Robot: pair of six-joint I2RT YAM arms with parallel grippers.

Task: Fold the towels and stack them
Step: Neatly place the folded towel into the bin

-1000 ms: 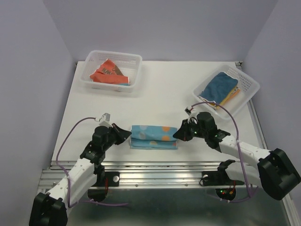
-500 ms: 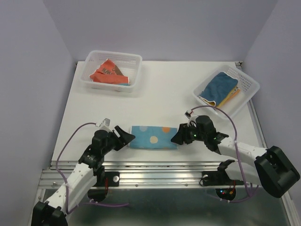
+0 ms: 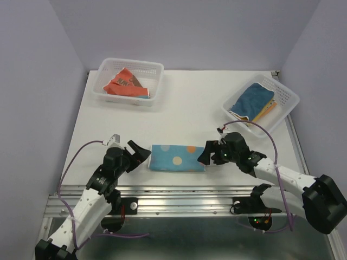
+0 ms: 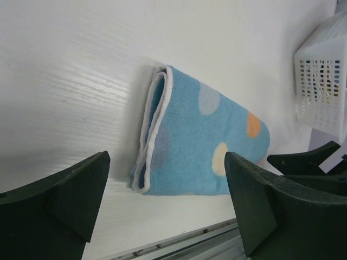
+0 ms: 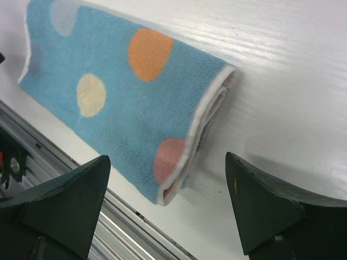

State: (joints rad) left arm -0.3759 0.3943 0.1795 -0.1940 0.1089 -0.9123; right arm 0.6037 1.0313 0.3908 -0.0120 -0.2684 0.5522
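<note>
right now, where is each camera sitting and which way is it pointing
Top external: fixed above and behind the arm bases, looking down on the table; both arms show, left gripper and right gripper open at opposite ends of the light blue dotted towel.
Left wrist: low at the towel's left end, looking along it; own two fingers frame the view.
Right wrist: low at the towel's right end; own fingers show.
Shared: both wrist views see that folded towel.
</note>
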